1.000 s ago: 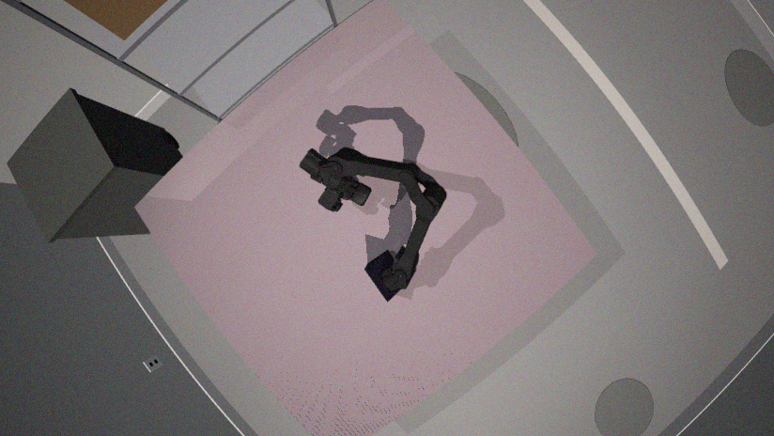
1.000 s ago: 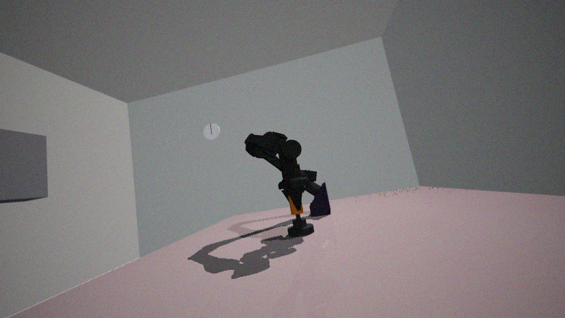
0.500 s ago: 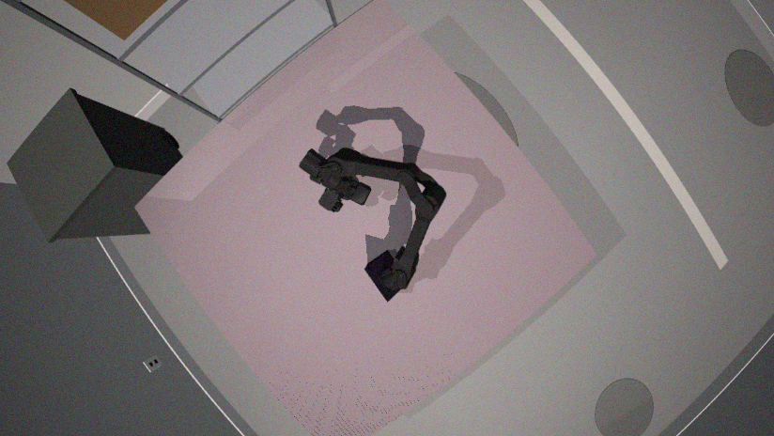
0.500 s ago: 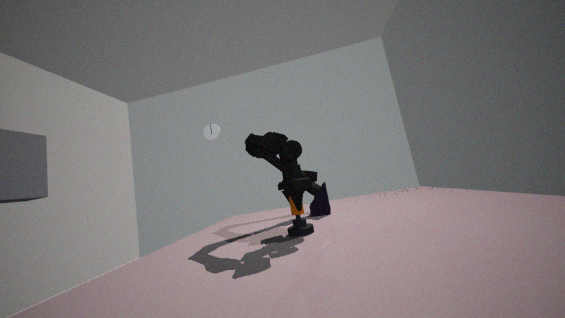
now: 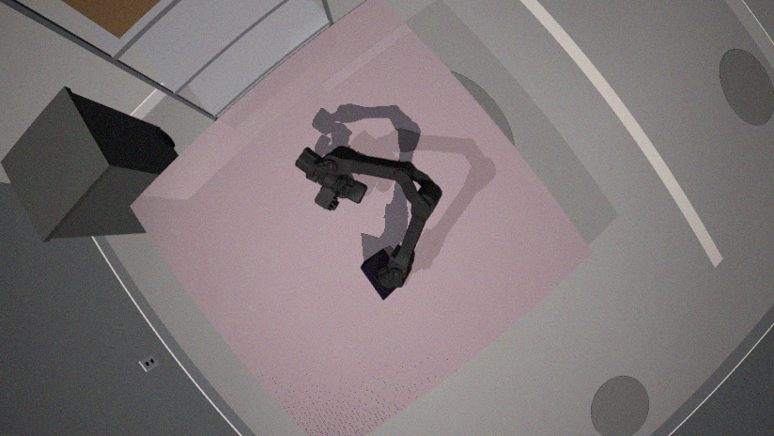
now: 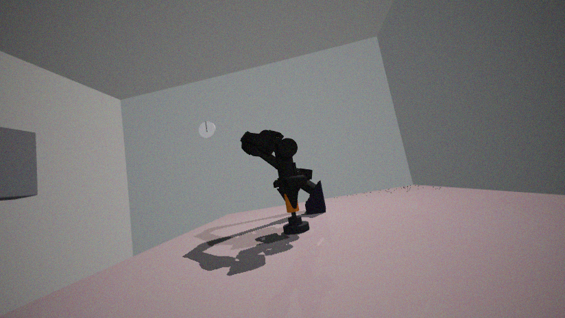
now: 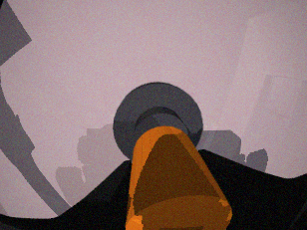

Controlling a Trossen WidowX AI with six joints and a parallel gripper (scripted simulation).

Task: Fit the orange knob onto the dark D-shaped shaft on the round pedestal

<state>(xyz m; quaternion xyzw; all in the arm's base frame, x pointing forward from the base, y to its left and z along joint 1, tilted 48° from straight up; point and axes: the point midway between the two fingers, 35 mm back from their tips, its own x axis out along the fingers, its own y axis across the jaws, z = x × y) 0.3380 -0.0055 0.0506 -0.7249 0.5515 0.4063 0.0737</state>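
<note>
The orange knob (image 6: 290, 209) (image 7: 171, 173) is upright between the fingers of my gripper (image 6: 292, 203) (image 7: 165, 161), which is shut on it. The round dark pedestal (image 6: 296, 227) (image 7: 152, 95) stands below, with a smaller round step on top. In the exterior view, a short piece of the dark shaft (image 6: 293, 214) shows between the knob's lower edge and the step, so the knob is above the pedestal. How far the shaft reaches into the knob cannot be seen. In the wrist view the knob hides the shaft. In the top view the arm hides the knob and pedestal.
The arm's dark base block (image 5: 373, 268) (image 6: 317, 201) stands on the pink table top (image 5: 243, 259) (image 6: 395, 252), behind the pedestal in the exterior view. Arm shadows fall around the pedestal. A large grey box (image 5: 59, 162) is beyond the table's edge.
</note>
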